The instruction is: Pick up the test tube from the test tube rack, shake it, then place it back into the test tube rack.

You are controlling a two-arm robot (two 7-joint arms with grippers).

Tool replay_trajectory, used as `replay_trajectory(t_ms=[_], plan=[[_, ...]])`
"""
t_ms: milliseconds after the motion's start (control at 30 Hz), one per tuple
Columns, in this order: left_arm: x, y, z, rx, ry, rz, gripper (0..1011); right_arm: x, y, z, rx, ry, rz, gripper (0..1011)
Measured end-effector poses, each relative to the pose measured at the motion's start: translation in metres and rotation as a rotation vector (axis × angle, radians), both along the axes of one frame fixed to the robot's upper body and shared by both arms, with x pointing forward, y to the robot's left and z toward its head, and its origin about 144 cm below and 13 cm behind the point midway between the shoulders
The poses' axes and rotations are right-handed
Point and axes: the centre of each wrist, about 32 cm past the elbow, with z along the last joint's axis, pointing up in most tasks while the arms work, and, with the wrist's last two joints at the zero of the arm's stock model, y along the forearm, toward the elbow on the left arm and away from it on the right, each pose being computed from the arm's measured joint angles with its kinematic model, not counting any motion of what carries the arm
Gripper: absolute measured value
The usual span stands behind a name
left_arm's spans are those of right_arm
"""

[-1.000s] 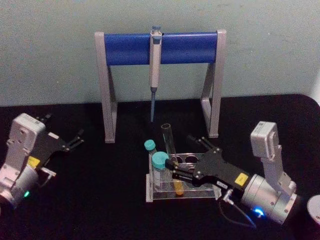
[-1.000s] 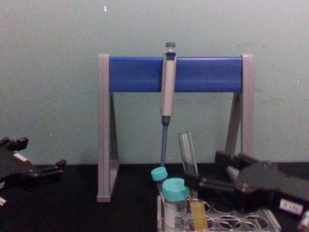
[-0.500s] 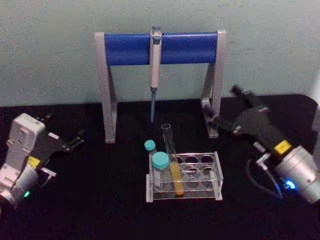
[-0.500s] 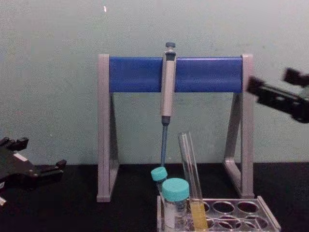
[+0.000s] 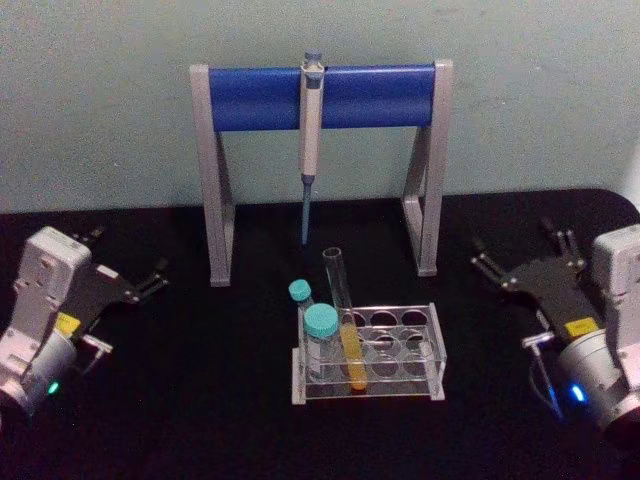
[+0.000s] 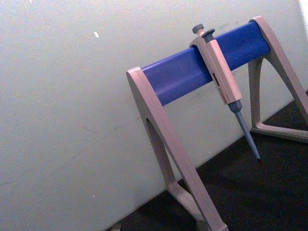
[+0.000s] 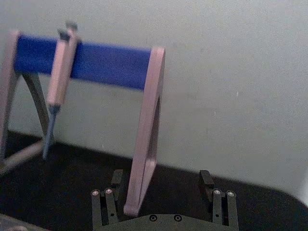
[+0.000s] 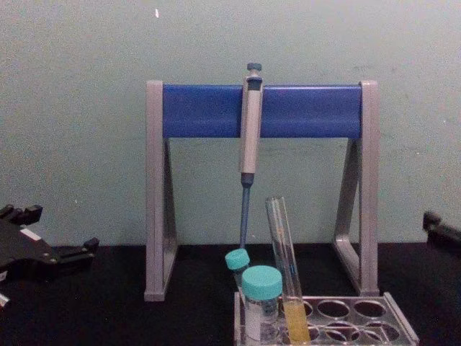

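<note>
Two grippers flank the test tube rack — both well apart from it, the left still, the right moving, fingers spread, holding nothing. The test tube leans in a front hole, just beside the teal-capped vials. The right gripper has open table for approaching; the left gripper sits idle.

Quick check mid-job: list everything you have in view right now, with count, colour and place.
test tube: 1, clear with yellow liquid, leaning in the rack's left part
test tube rack: 1, clear plastic, table centre
capped vials: 2, teal caps, rack's left end
pipette: 1, grey and blue, hanging on the stand's bar
pipette stand: 1, grey legs, blue bar, behind the rack
table: 1, black
left hand: 1, black, open, table's left
right hand: 1, black, open, table's right, apart from the rack
</note>
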Motion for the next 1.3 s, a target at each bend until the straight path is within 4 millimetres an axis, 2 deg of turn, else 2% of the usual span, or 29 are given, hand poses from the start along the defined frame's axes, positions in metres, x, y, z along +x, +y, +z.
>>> replay_trajectory(t_ms=[167,400,1300], plan=[[0.0,0.0,0.0,0.0,0.0,0.0,1001,0.001,0.004,-0.014,-0.029,0.068,-0.007,1000],[0.0,0.0,0.0,0.0,0.0,0.0,1001,0.002,0.005,-0.024,-0.051,0.141,0.012,1000],[0.0,0.0,0.0,0.0,0.0,0.0,1001,0.003,0.005,-0.025,-0.054,0.159,0.019,1000]])
